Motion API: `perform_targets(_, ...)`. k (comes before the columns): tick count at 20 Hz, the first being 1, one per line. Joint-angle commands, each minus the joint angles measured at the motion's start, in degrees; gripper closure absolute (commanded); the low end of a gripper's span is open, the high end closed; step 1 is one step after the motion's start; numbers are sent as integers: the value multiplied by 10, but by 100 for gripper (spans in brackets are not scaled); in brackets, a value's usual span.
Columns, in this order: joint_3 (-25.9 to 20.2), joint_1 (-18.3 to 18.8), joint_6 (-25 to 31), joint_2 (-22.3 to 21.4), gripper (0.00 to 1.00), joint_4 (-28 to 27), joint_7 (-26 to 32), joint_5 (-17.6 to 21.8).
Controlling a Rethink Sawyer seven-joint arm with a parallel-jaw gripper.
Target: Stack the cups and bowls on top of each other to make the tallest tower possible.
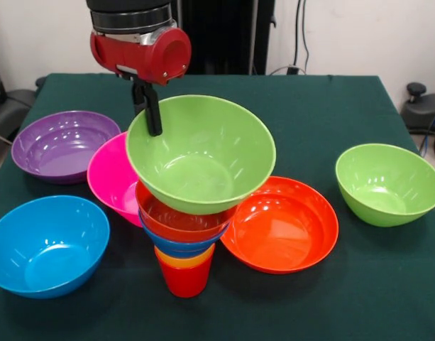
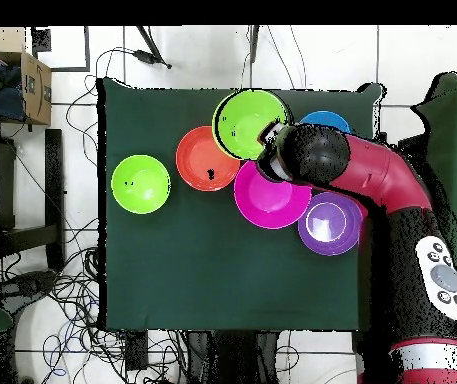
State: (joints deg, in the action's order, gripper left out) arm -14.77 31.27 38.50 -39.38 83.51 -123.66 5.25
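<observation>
The pincer [image 1: 153, 121] grips the rim of the lime green bowl [image 1: 203, 153] topping the tower [image 1: 185, 241]; its outer finger is partly hidden. Orange bowl [image 1: 111, 177] below it, mostly covered.

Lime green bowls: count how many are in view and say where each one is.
2. One lime green bowl tops the tower, tilted, with the tool at its rim. The other green bowl sits alone on the table.
</observation>
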Motion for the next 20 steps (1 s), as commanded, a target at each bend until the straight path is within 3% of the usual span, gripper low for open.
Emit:
perform_targets(1,4,-13,7,15,100,-2,0,29)
perform_targets(20,7,-17,-27,26,100,9,-9,31)
